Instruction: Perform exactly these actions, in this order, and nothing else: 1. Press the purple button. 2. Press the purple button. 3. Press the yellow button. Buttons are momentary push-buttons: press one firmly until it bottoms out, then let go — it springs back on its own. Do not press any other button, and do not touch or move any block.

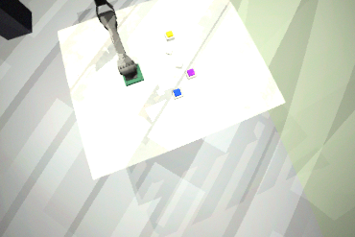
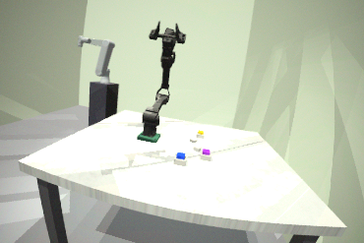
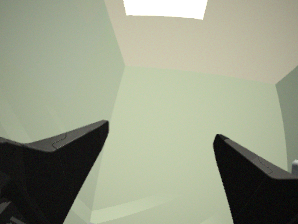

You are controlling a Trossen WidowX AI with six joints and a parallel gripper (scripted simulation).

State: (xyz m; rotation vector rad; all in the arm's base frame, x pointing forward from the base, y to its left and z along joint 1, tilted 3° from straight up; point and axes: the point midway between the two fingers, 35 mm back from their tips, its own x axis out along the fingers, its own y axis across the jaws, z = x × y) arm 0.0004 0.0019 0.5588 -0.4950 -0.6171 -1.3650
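Note:
The purple button [image 1: 191,73] [image 2: 206,151] sits on a pale base on the table, between the other two coloured buttons and a little to the right. The yellow button [image 1: 169,34] [image 2: 200,132] sits on a similar base, farther back in the exterior view. Both look unpressed. My gripper [image 2: 168,24] [image 3: 161,133] is open and empty, raised high above the table on the upright arm, far from both buttons. Its fingers point upward. The wrist view shows only the fingers, walls and ceiling, with no buttons.
A blue button [image 1: 177,93] [image 2: 181,156] sits near the purple one. Two small whitish objects, one nearer yellow [image 1: 169,53] [image 2: 193,140] and one nearer purple [image 1: 178,65] [image 2: 197,149], lie between those buttons. The arm's green base [image 1: 135,78] [image 2: 149,138] stands on the table.

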